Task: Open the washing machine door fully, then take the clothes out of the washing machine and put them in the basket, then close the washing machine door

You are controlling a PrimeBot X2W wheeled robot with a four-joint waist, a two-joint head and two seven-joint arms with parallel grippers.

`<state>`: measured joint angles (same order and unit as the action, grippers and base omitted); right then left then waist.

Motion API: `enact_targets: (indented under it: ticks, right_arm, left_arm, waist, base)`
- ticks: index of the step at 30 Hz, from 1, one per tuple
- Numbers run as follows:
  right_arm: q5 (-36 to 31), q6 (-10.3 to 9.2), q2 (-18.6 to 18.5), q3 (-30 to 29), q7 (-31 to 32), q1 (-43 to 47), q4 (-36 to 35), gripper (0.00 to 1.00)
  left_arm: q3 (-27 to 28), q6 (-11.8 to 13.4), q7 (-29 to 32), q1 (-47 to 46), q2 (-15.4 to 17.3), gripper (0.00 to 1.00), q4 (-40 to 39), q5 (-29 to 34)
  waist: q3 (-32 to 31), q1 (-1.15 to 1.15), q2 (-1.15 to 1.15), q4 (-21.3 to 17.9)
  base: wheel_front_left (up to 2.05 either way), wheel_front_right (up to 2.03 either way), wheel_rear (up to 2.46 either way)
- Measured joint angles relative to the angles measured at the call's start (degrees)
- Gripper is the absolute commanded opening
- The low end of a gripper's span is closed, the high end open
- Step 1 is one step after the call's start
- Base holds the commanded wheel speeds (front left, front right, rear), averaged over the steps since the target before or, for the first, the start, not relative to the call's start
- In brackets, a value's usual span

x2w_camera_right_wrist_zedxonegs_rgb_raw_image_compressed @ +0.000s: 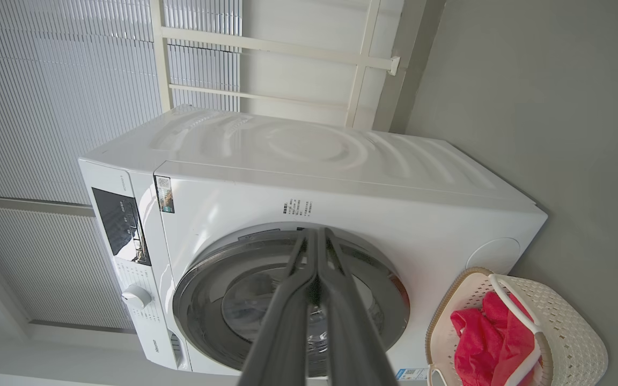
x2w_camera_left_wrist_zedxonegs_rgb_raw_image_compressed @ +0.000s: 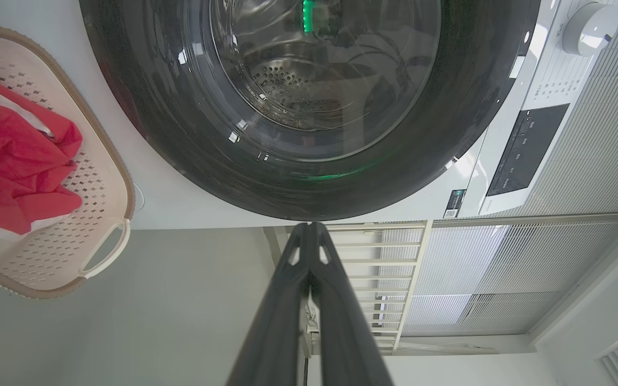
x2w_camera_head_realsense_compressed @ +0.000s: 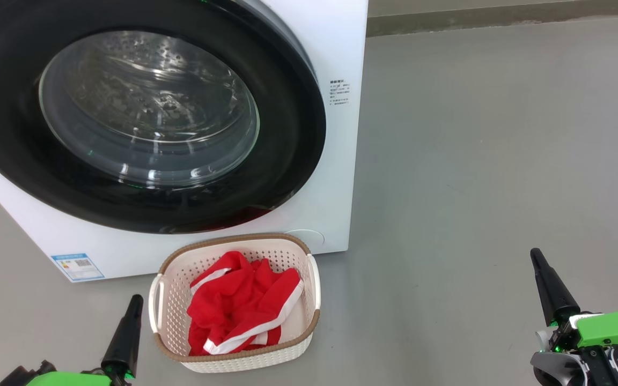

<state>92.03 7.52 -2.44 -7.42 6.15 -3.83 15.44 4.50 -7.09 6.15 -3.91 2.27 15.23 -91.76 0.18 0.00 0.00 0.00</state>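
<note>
Both the left gripper [x2w_camera_head_realsense_compressed: 135, 303] and right gripper [x2w_camera_head_realsense_compressed: 538, 261] were clamped closed, empty; clothes [x2w_camera_head_realsense_compressed: 239, 305] lay in the basket [x2w_camera_head_realsense_compressed: 234, 239] (door [x2w_camera_head_realsense_compressed: 14, 134] closed).

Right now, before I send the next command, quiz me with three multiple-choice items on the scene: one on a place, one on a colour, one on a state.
1. Where do the clothes lie?
A) in the drum
B) in the basket
C) on the floor

2. What colour is the basket's rim?
A) black
B) green
C) brown

3. How does the washing machine door stand?
A) shut
B) half open
C) swung fully open

Answers:
1 B: the red fabric is heaped inside the cream perforated walls.
2 C: a brown woven-look band runs round its top.
3 A: its black ring sits flush against the washing machine.
</note>
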Motion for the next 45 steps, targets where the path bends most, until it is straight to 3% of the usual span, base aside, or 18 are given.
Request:
enact_targets:
  ticks: [45]
  right_arm:
    - [0.0,0.0,0.0,-0.1,0.0,0.0,0.0,0.0]
  left_arm:
    - [0.0,0.0,0.0,0.0,0.0,0.0,0.0,0.0]
  waist:
    - [0.0,0.0,0.0,0.0]
  base:
    - [0.0,0.0,0.0]
